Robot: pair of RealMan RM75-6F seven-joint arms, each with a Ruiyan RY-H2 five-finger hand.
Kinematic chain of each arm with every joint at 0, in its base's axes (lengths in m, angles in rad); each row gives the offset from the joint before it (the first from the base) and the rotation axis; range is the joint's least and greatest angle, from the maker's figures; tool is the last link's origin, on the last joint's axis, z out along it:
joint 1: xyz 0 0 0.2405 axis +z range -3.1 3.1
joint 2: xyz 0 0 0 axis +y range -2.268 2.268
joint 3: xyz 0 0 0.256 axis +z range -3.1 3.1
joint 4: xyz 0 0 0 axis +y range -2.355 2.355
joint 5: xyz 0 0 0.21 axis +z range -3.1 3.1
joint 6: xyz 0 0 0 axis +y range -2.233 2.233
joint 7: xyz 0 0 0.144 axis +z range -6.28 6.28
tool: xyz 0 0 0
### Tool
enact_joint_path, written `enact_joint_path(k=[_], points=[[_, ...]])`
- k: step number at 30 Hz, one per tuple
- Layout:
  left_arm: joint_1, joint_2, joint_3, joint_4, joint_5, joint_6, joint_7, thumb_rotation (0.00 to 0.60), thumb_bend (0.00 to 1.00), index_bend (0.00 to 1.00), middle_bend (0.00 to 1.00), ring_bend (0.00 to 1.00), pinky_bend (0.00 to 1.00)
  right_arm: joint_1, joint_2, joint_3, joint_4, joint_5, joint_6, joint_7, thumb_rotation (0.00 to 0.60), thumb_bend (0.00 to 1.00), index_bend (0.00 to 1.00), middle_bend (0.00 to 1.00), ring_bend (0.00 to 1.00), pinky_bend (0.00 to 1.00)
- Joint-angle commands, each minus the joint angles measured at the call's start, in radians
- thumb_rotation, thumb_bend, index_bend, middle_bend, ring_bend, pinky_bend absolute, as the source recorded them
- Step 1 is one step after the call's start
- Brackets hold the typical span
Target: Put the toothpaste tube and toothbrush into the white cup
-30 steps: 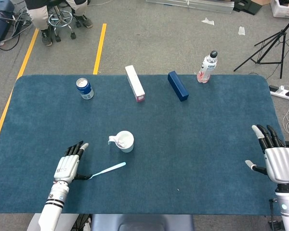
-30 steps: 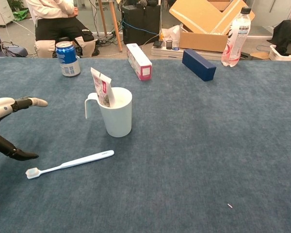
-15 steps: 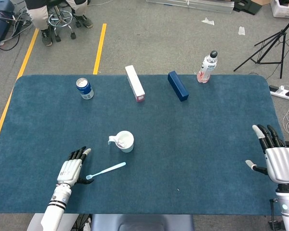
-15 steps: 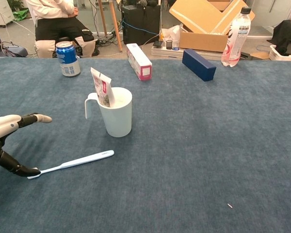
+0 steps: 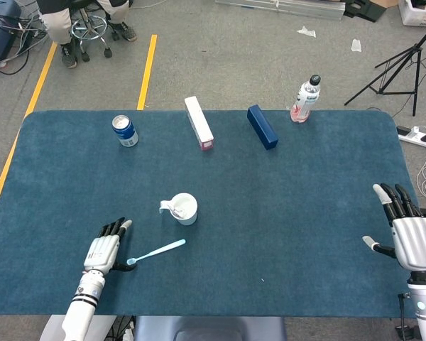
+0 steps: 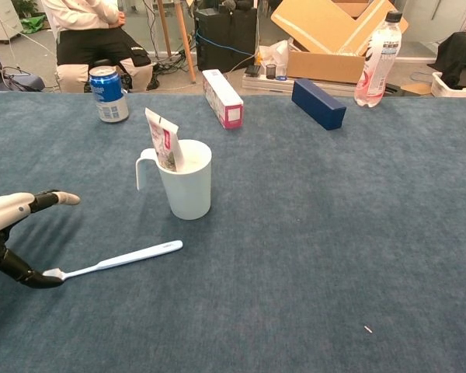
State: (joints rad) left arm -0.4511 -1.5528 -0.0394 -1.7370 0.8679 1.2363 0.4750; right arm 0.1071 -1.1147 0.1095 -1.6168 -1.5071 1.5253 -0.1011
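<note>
On blue table (image 5: 284, 206), toothbrush (image 5: 156, 251) head points left.

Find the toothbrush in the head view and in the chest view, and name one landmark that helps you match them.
Head view: toothbrush lies lower left, below the white cup.
Chest view: toothbrush lies lower left, in front of the cup.
Shared landmark: the white cup.
</note>
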Motion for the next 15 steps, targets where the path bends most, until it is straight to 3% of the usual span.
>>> enact_joint_path(k=[1, 15], points=[[0.002, -0.002, -0.003, 0.006, -0.002, -0.003, 0.002, 0.6, 0.0, 0.0, 0.0, 0.0, 0.0, 0.0, 0.0, -0.001, 0.0, -0.001, 0.0, 0.0, 0.6, 0.0, 0.02, 0.11, 0.03, 0.35], [0.011, -0.015, -0.023, 0.059, -0.013, -0.012, 0.009, 0.6, 0.0, 0.0, 0.0, 0.0, 0.0, -0.001, 0.001, 0.0, -0.001, -0.001, 0.002, 0.002, 0.6, 0.0, 0.02, 0.11, 0.03, 0.35]])
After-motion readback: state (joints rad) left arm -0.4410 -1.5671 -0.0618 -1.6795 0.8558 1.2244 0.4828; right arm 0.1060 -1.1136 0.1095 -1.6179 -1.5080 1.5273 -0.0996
